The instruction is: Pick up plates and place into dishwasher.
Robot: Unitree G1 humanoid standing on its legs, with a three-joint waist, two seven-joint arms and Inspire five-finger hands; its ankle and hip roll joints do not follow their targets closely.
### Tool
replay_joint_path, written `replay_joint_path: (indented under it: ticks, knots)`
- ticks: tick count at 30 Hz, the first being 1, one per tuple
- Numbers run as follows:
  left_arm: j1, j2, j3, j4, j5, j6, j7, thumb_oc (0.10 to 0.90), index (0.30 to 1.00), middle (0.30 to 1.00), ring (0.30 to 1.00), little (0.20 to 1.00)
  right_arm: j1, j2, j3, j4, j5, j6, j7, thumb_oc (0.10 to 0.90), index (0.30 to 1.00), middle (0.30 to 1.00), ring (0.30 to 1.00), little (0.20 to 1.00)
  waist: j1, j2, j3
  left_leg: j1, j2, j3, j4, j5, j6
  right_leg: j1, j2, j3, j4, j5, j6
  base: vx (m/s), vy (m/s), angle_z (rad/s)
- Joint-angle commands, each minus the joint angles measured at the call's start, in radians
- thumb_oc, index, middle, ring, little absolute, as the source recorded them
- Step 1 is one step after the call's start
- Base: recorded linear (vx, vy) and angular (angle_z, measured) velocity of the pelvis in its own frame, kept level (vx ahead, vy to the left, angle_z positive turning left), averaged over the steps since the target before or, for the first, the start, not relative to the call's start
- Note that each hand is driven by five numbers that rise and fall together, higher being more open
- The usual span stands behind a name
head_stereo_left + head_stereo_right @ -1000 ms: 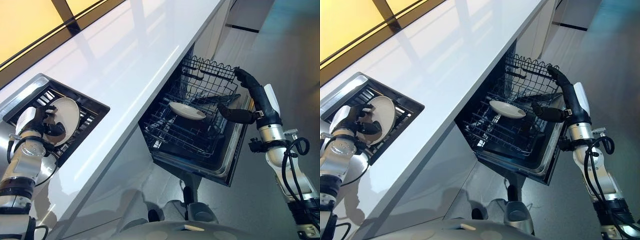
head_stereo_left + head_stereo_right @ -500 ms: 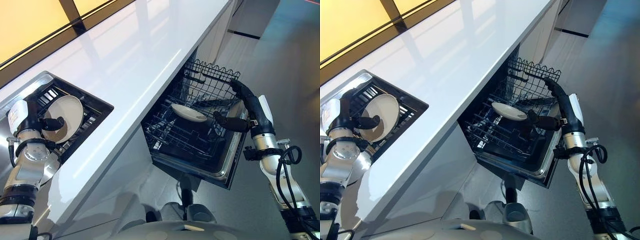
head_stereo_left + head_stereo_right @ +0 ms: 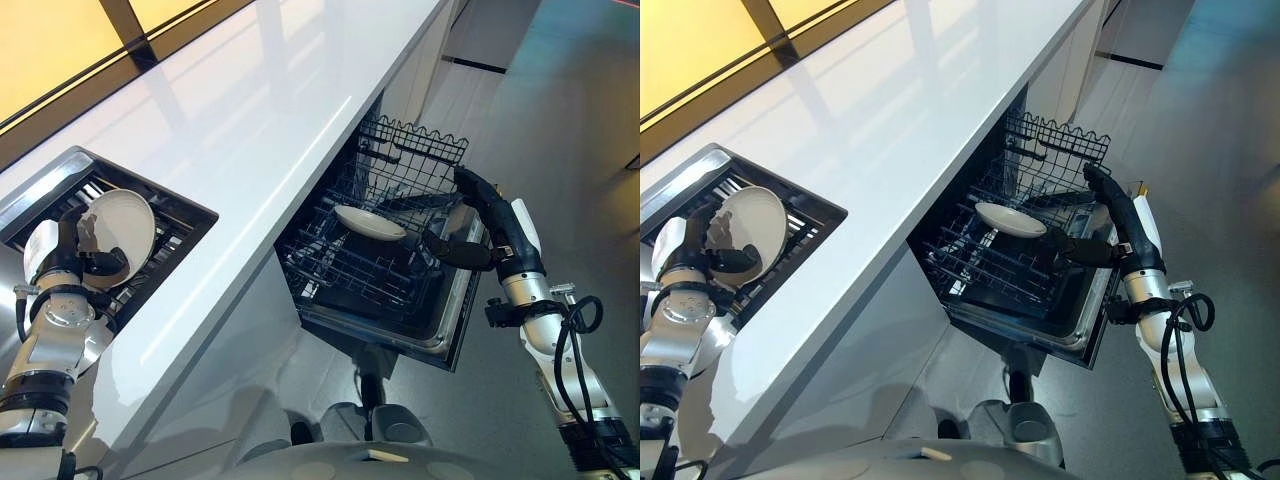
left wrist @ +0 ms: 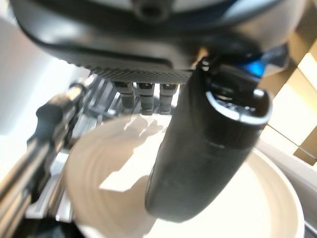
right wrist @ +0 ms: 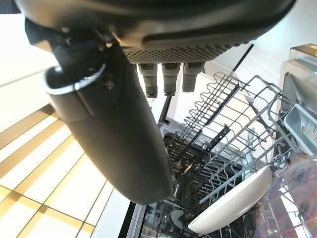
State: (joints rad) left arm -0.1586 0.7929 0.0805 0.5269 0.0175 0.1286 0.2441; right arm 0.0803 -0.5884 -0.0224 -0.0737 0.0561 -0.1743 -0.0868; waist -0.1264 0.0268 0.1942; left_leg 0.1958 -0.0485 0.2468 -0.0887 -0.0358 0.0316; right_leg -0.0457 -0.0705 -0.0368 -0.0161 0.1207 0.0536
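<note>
Now the left hand (image 3: 88,262) is open at a white plate (image 3: 122,225) standing in the sink rack (image 3: 170,225); lifting it straight avoids snags. Right hand (image 3: 480,225), fingers relaxed, waits by the dishwasher basket (image 3: 400,215).

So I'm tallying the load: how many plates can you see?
2: one plate in the sink rack, by the open left hand; one lying in the dishwasher rack. Others may be hidden.
</note>
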Motion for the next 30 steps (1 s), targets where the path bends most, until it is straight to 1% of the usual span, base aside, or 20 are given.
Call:
replay_joint_path:
  ticks: [1,5,6,8,9,10,11,12,13,15,19,22,23,24,25,26,27,29,30]
  knots:
    - [-0.136,0.070,0.020,0.021,-0.056,-0.060,0.020,0.800,0.900,0.900,0.900,0.900,-0.120,-0.076,-0.085,-0.111,0.025,-0.127,-0.048,0.800,0.900,0.900,0.900,0.900,-0.021,0.041,-0.011,-0.108,-0.075,-0.038,0.086,-0.087,0.057,-0.053,0.018,-0.014,0.182,-0.173,0.096,0.03,0.078,-0.05]
    - [-0.161,0.064,0.020,0.053,-0.097,-0.070,0.028,0.800,0.900,0.900,0.900,0.900,-0.122,-0.086,-0.096,-0.106,0.016,-0.135,-0.045,0.800,0.900,0.900,0.900,0.900,-0.026,0.045,-0.004,-0.120,-0.075,-0.029,0.094,-0.086,0.056,-0.063,0.017,-0.008,0.179,-0.169,0.096,0.02,0.069,-0.07]
    - [-0.171,0.060,0.016,0.059,-0.114,-0.064,0.031,0.800,0.900,0.900,0.900,0.900,-0.126,-0.091,-0.097,-0.104,0.014,-0.132,-0.044,0.800,0.900,0.900,0.900,0.900,-0.028,0.046,-0.001,-0.123,-0.075,-0.026,0.096,-0.086,0.055,-0.067,0.017,-0.006,0.179,-0.167,0.096,0.02,0.078,-0.08]
    - [-0.182,0.052,0.012,0.070,-0.129,-0.051,0.013,0.800,0.900,0.900,0.900,0.900,-0.131,-0.097,-0.099,-0.105,0.012,-0.128,-0.042,0.800,0.900,0.900,0.900,0.900,-0.030,0.047,0.005,-0.127,-0.073,-0.023,0.101,-0.086,0.055,-0.073,0.016,-0.005,0.184,-0.166,0.096,0.01,0.047,-0.07]
    - [-0.189,0.051,0.009,0.077,-0.137,-0.039,-0.010,0.800,0.900,0.900,0.900,0.900,-0.133,-0.101,-0.100,-0.107,0.010,-0.125,-0.044,0.800,0.900,0.900,0.900,0.900,-0.032,0.048,0.009,-0.129,-0.073,-0.022,0.103,-0.086,0.055,-0.075,0.016,-0.004,0.186,-0.167,0.096,-0.01,0.030,-0.05]
    - [-0.194,0.050,0.003,0.083,-0.153,-0.023,-0.060,0.800,0.900,0.900,0.900,0.900,-0.136,-0.106,-0.102,-0.109,0.009,-0.119,-0.047,0.800,0.900,0.900,0.900,0.900,-0.032,0.048,0.014,-0.134,-0.073,-0.023,0.107,-0.086,0.054,-0.077,0.016,-0.003,0.188,-0.166,0.096,-0.02,0.027,-0.04]
    - [-0.199,0.052,0.003,0.085,-0.175,-0.020,-0.086,0.440,0.592,0.592,0.592,0.540,-0.140,-0.111,-0.103,-0.111,0.012,-0.114,-0.049,0.800,0.900,0.900,0.900,0.900,-0.031,0.048,0.017,-0.137,-0.073,-0.025,0.108,-0.086,0.054,-0.079,0.016,-0.002,0.188,-0.166,0.095,0.00,0.000,0.00]
    - [-0.203,0.051,0.003,0.089,-0.184,-0.020,-0.107,0.133,0.328,0.328,0.328,0.233,-0.143,-0.115,-0.105,-0.112,0.010,-0.111,-0.052,0.800,0.900,0.900,0.900,0.900,-0.030,0.049,0.020,-0.138,-0.073,-0.026,0.110,-0.086,0.054,-0.080,0.016,-0.002,0.189,-0.166,0.095,0.00,0.000,0.00]
    - [-0.203,0.052,0.005,0.090,-0.221,-0.025,-0.146,0.100,0.300,0.300,0.300,0.200,-0.144,-0.115,-0.108,-0.110,0.010,-0.111,-0.053,0.800,0.900,0.900,0.900,0.900,-0.029,0.051,0.023,-0.138,-0.073,-0.026,0.110,-0.086,0.053,-0.080,0.015,-0.003,0.190,-0.166,0.096,0.00,0.000,0.00]
    - [-0.202,0.049,0.013,0.086,-0.256,-0.027,-0.170,0.100,0.300,0.300,0.300,0.200,-0.144,-0.115,-0.111,-0.109,0.012,-0.112,-0.051,0.800,0.900,0.900,0.900,0.900,-0.028,0.052,0.024,-0.139,-0.072,-0.025,0.110,-0.085,0.052,-0.079,0.015,-0.004,0.188,-0.170,0.095,0.00,0.000,0.00]
    - [-0.194,0.045,0.035,0.057,-0.338,-0.064,-0.174,0.100,0.300,0.300,0.300,0.200,-0.149,-0.110,-0.110,-0.110,0.013,-0.112,-0.056,0.800,0.900,0.900,0.900,0.900,-0.019,0.060,0.025,-0.137,-0.072,-0.036,0.106,-0.082,0.050,-0.073,0.013,-0.016,0.190,-0.174,0.094,-0.05,-0.017,0.01]
    - [-0.186,0.046,0.044,0.054,-0.317,-0.082,-0.144,0.100,0.300,0.300,0.300,0.200,-0.150,-0.105,-0.106,-0.100,0.010,-0.123,-0.056,0.800,0.900,0.900,0.900,0.900,-0.014,0.062,0.019,-0.132,-0.073,-0.043,0.102,-0.080,0.050,-0.067,0.012,-0.026,0.193,-0.177,0.092,-0.02,-0.013,0.02]
    - [-0.183,0.047,0.045,0.052,-0.298,-0.093,-0.102,0.100,0.300,0.300,0.300,0.200,-0.152,-0.105,-0.100,-0.099,0.012,-0.121,-0.058,0.800,0.900,0.900,0.900,0.900,-0.010,0.063,0.015,-0.129,-0.072,-0.048,0.099,-0.078,0.049,-0.065,0.012,-0.030,0.195,-0.180,0.090,-0.02,-0.020,0.06]
    - [-0.182,0.046,0.045,0.051,-0.288,-0.101,-0.085,0.100,0.300,0.300,0.300,0.200,-0.153,-0.104,-0.098,-0.098,0.012,-0.121,-0.058,0.800,0.900,0.900,0.900,0.900,-0.010,0.063,0.014,-0.129,-0.072,-0.049,0.098,-0.078,0.048,-0.064,0.012,-0.032,0.195,-0.181,0.090,-0.02,-0.022,0.08]
    - [-0.181,0.050,0.045,0.049,-0.290,-0.107,-0.058,0.169,0.359,0.359,0.359,0.269,-0.154,-0.104,-0.093,-0.097,0.010,-0.119,-0.060,0.800,0.900,0.900,0.900,0.900,-0.009,0.063,0.012,-0.127,-0.073,-0.052,0.098,-0.078,0.048,-0.062,0.011,-0.034,0.197,-0.181,0.090,-0.01,-0.026,0.07]
    - [-0.182,0.055,0.048,0.048,-0.280,-0.121,-0.004,0.191,0.378,0.378,0.378,0.291,-0.156,-0.103,-0.087,-0.096,0.008,-0.118,-0.063,0.800,0.900,0.900,0.900,0.900,-0.006,0.063,0.009,-0.125,-0.073,-0.055,0.097,-0.079,0.049,-0.061,0.011,-0.036,0.199,-0.182,0.088,-0.02,-0.036,0.06]
    - [-0.181,0.061,0.054,0.047,-0.254,-0.139,0.064,0.163,0.354,0.354,0.354,0.263,-0.155,-0.103,-0.083,-0.093,0.014,-0.118,-0.061,0.800,0.900,0.900,0.900,0.900,-0.005,0.062,0.007,-0.121,-0.073,-0.058,0.095,-0.079,0.049,-0.058,0.011,-0.039,0.200,-0.184,0.087,-0.02,-0.040,0.02]
    - [-0.183,0.071,0.057,0.046,-0.221,-0.181,0.147,0.163,0.354,0.354,0.354,0.263,-0.155,-0.095,-0.070,-0.087,0.009,-0.119,-0.068,0.800,0.900,0.900,0.900,0.900,-0.001,0.061,0.000,-0.118,-0.073,-0.062,0.094,-0.080,0.048,-0.053,0.010,-0.044,0.202,-0.188,0.085,-0.01,-0.036,0.01]
    - [-0.182,0.077,0.060,0.035,-0.204,-0.193,0.188,0.254,0.432,0.432,0.432,0.354,-0.153,-0.094,-0.066,-0.085,0.010,-0.120,-0.070,0.800,0.900,0.900,0.900,0.900,0.001,0.060,-0.002,-0.117,-0.073,-0.064,0.093,-0.080,0.047,-0.049,0.009,-0.046,0.202,-0.191,0.083,-0.01,-0.048,0.03]
